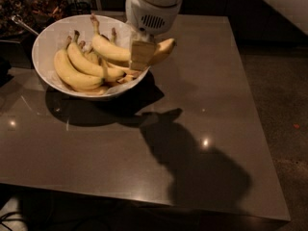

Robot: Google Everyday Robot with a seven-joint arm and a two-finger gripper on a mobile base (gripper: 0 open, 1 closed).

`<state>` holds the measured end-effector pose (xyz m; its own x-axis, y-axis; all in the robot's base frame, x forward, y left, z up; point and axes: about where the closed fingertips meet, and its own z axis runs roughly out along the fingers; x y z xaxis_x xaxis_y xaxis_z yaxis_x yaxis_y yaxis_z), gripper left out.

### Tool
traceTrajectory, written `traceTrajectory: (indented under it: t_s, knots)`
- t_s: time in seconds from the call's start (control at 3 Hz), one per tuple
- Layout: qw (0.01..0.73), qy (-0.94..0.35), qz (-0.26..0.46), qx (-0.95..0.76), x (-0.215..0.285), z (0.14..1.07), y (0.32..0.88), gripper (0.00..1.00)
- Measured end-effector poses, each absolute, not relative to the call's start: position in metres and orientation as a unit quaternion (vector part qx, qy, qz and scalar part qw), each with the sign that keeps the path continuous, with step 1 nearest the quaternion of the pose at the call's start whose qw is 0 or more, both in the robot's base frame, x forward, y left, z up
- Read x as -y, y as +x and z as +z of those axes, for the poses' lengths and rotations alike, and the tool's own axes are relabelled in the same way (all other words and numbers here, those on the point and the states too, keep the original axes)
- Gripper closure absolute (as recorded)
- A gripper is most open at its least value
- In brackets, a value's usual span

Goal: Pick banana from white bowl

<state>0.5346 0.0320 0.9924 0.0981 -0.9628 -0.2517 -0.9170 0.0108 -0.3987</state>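
**A:** Position of the gripper?

**B:** The gripper (141,57) hangs over the right-hand rim of the white bowl (39,47), pointing down at a slant from its white wrist housing (151,13).

**A:** Jaw state?

**B:** Clamped across the banana (111,49). One tan finger (142,52) covers the fruit's middle from where I stand (the opposite finger is hidden behind it).

**A:** Location of the banana?

**B:** It sits roughly level in the grip, above the pile. The dark stem end points up and left over the bowl's interior. The other end sticks out past the rim, above the table (216,105).

**A:** Other contents of the bowl?

**B:** Several other yellow bananas (77,73) lie curved along the bowl's inside, stems toward the back. I cannot tell whether the gripped banana touches them.

**A:** Surroundings?

**B:** The bowl stands near the back left corner of the dark, glossy table. The arm's shadow (192,167) falls on the tabletop in front of the bowl and to its right.
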Motion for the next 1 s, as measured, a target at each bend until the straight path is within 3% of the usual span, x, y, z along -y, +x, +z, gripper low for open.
traceTrajectory:
  t_s: [0.33,1.0]
  knots:
    - [0.237,-0.705,-0.055,-0.667,-0.032,0.996,0.533,1.0]
    - [0.233,-0.671,-0.044,-0.703,-0.023,0.994,0.479,1.0]
